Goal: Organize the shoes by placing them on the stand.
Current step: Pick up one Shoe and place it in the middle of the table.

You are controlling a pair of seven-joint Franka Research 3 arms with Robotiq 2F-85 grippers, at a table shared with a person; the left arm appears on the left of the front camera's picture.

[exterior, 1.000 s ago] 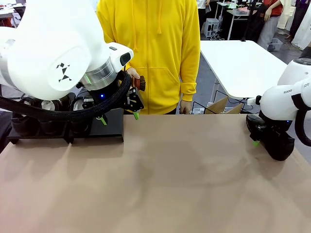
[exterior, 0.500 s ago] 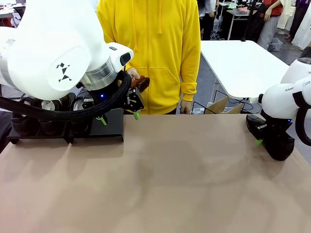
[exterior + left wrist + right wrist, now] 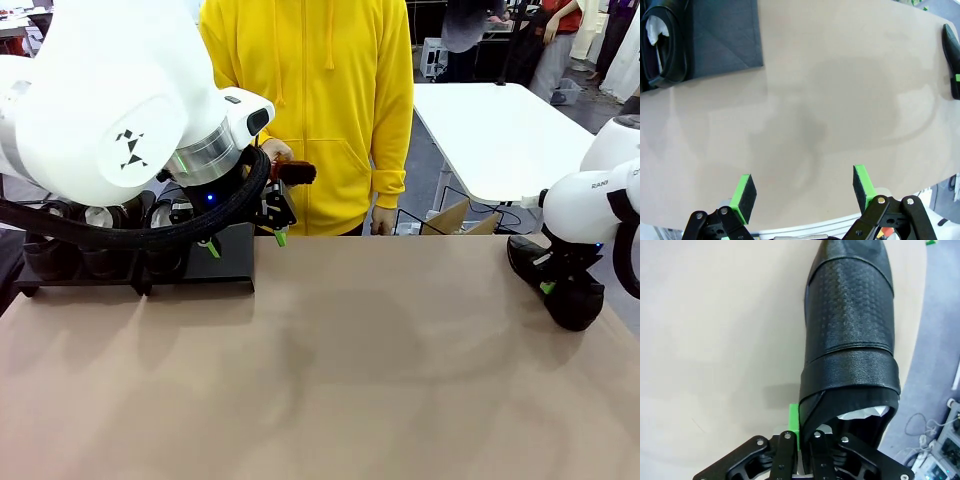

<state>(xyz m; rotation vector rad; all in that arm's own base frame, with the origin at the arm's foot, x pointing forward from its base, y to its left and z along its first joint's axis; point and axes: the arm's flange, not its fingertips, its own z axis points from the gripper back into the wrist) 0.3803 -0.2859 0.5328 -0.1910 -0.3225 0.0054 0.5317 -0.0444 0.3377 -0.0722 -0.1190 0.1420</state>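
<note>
At the table's right edge lies a black shoe (image 3: 570,298), and my right gripper (image 3: 548,287) is shut on it. In the right wrist view the jaws pinch the side wall of the shoe (image 3: 850,340) at its opening, where white paper shows, with the right gripper (image 3: 802,432) at the bottom. The black stand (image 3: 232,262) sits at the far left and carries shoes (image 3: 50,255) partly hidden by my left arm. My left gripper (image 3: 247,243) hovers open high over the bare near part of the table. In the left wrist view the left gripper (image 3: 804,190) holds nothing, with the stand (image 3: 725,40) and a shoe (image 3: 665,47) on it ahead.
A person in a yellow hoodie (image 3: 310,110) stands at the far edge, one hand holding a brown object (image 3: 295,173) well beyond my left gripper. A cardboard box (image 3: 462,218) and a white table (image 3: 500,130) lie beyond the far right. The tan tabletop (image 3: 350,360) spreads between the arms.
My right gripper has closed on the shoe and shifted slightly right. The person's hand moved the brown object a little to the right. The left arm stayed still.
</note>
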